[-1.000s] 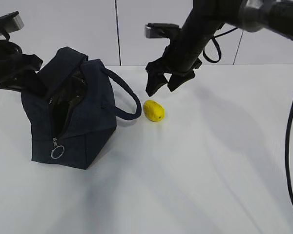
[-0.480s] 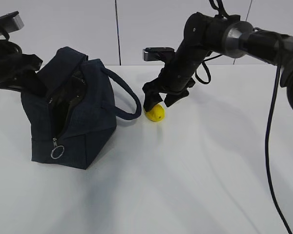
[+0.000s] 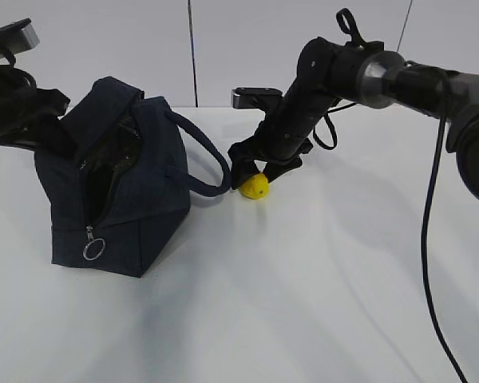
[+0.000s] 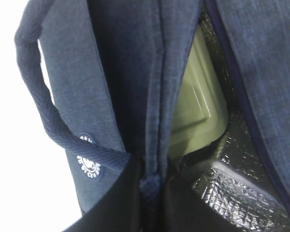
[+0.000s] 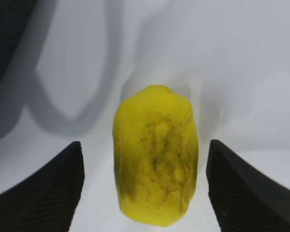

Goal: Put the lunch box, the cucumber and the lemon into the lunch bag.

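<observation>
The navy lunch bag [image 3: 136, 199] stands at the left with its top gaping open. My left gripper [image 3: 41, 134] is shut on the bag's top flap [image 4: 152, 181] at the far side and holds it open. Inside, the lunch box [image 4: 199, 104] shows its pale green lid against the silver lining. The cucumber is hidden. The yellow lemon [image 3: 255, 187] lies on the table just right of the bag. My right gripper [image 3: 254, 174] is open, low over the lemon [image 5: 155, 154], with one finger [image 5: 48, 188] on each side and a gap to each.
The bag's loop handle [image 3: 217, 169] arches out toward the lemon, close to my right gripper's left finger. A zipper ring pull [image 3: 93, 249] hangs on the bag's front. The white table [image 3: 319, 287] stretches to the front and right.
My right gripper has come down and slightly left, from above the lemon to straddling it, still open. The left gripper and bag have not moved.
</observation>
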Action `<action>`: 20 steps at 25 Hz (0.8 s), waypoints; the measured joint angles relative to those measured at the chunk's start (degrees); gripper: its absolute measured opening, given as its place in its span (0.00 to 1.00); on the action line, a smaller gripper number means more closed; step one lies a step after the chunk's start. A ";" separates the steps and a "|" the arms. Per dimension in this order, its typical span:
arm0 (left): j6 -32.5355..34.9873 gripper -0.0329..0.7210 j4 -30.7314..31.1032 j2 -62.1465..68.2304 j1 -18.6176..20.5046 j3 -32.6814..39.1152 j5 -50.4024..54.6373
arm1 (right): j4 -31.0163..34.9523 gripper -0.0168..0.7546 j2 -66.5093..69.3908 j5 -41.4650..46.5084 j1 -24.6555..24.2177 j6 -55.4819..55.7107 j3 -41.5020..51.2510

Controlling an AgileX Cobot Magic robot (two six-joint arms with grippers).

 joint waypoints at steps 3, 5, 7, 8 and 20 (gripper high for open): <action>0.00 0.07 0.00 0.00 0.00 0.00 0.00 | 0.13 0.78 0.22 0.00 0.00 0.00 0.00; 0.00 0.07 0.00 0.00 0.00 0.00 0.00 | 0.13 0.76 0.35 0.00 0.00 0.00 0.00; 0.00 0.07 0.00 0.00 0.00 0.00 0.00 | 0.13 0.71 0.35 0.00 0.00 0.78 0.00; 0.00 0.07 0.00 0.00 0.00 0.00 0.00 | 0.13 0.68 0.35 0.00 0.00 1.04 0.00; 0.00 0.07 0.00 0.00 0.00 0.00 0.00 | -2.96 0.52 0.72 8.97 0.00 1.49 -6.49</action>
